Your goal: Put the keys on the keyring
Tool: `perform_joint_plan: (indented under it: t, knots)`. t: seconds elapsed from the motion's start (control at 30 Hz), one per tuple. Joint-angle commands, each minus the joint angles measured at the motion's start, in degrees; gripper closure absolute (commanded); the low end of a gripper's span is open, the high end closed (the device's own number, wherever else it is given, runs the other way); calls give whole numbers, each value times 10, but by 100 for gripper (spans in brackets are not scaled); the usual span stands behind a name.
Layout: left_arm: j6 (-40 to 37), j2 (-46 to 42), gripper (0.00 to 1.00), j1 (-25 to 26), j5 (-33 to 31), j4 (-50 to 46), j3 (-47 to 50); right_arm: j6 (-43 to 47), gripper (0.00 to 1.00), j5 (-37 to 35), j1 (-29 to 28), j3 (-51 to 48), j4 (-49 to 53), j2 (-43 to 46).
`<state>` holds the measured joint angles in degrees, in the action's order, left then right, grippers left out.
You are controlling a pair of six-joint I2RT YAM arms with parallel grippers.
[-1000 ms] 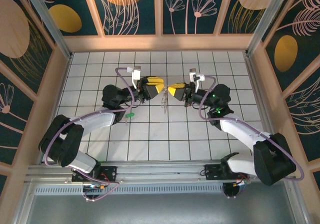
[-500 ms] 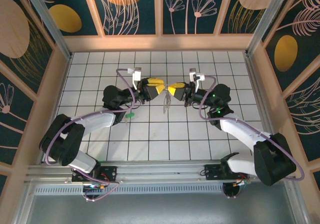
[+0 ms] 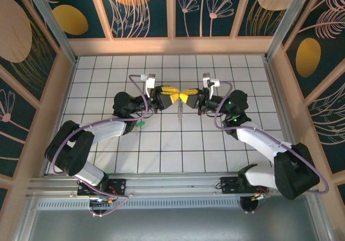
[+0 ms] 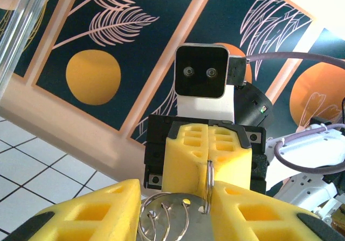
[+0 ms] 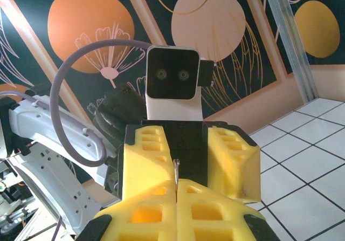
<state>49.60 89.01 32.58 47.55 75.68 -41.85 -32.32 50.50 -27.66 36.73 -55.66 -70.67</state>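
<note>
Your two arms reach inward and meet tip to tip over mid-table. Your left gripper (image 3: 174, 95) stands with fingers partly apart; your right gripper (image 3: 184, 97) is pinched tight.

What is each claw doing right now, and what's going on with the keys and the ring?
Left claw: partly closed, gripping the silvery key.
Right claw: shut tight, pinching the wire of the keyring.
Silvery key: held up off the floor, right against the keyring.
Keyring: up in the air between both claws.
Green key: lying loose on the floor, not on the keyring.
</note>
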Motion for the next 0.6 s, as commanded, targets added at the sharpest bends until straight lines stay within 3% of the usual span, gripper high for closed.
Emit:
perform_joint_plan:
  t: [0.0, 0.57]
  knots:
    - [-3, 0, 62, 2, 2, 23, -14, 1, 100, -2, -5, 16, -29, 1]
    - [-12, -11, 60, 2, -33, 25, -4, 15, 100, -8, -3, 10, -12, 1]
